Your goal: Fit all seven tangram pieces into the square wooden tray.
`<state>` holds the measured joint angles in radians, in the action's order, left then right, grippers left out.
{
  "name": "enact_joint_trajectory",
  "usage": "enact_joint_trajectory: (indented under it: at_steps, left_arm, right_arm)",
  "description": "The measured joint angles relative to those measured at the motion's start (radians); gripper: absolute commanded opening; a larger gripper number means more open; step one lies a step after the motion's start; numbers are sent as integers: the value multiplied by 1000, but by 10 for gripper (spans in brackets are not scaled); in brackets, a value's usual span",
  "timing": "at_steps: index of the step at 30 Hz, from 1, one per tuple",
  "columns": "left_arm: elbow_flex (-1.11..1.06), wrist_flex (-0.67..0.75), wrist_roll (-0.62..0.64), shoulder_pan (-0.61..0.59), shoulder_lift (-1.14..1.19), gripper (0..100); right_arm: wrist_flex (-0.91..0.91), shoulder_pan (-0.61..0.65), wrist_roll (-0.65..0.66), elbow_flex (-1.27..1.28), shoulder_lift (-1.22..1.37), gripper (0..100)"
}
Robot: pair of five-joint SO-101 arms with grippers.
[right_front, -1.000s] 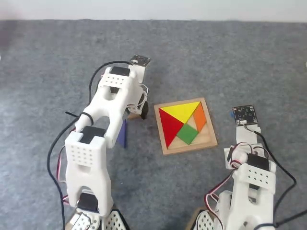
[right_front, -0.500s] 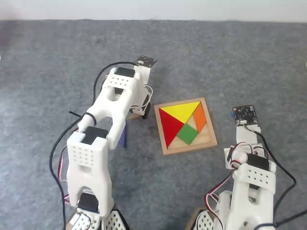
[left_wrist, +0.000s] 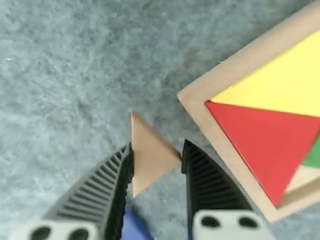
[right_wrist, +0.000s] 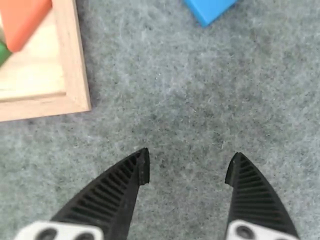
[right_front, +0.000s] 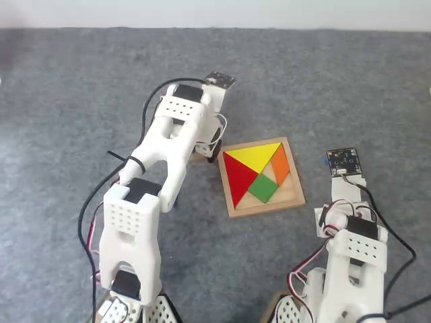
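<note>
Two grippers: the right gripper gapes over the carpet near a tray corner, a blue piece beyond. Red, yellow, green and orange pieces lie in the tray. Farther off, the left gripper clamps a tan triangle just beside another corner.

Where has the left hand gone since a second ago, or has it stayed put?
Yes, it moved. In the high view the left hand, shut on the tan triangle, has shifted toward the wooden tray.

L claw w/ tan triangle by tray
</note>
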<state>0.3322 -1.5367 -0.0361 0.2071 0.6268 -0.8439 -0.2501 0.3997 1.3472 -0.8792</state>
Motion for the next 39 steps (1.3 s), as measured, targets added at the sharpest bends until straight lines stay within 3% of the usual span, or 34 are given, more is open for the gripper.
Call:
enact_joint_trajectory:
  at_steps: [7,20,23,27,36,39]
  left_arm:
    - [141,-109,32,23,0,91]
    - [199,-176,115,327,0,94]
    - [199,-163,121,373,0,136]
    - [199,-161,121,373,0,252]
    - [199,-158,121,373,0,254]
    - [245,-158,121,321,-3,251]
  right_arm:
    - [0,0,0,0,0,270]
    - [0,0,5,0,0,270]
    - [0,0,5,0,0,270]
    - [0,-2,6,0,0,270]
    - [0,0,6,0,0,270]
    - [0,0,20,0,0,270]
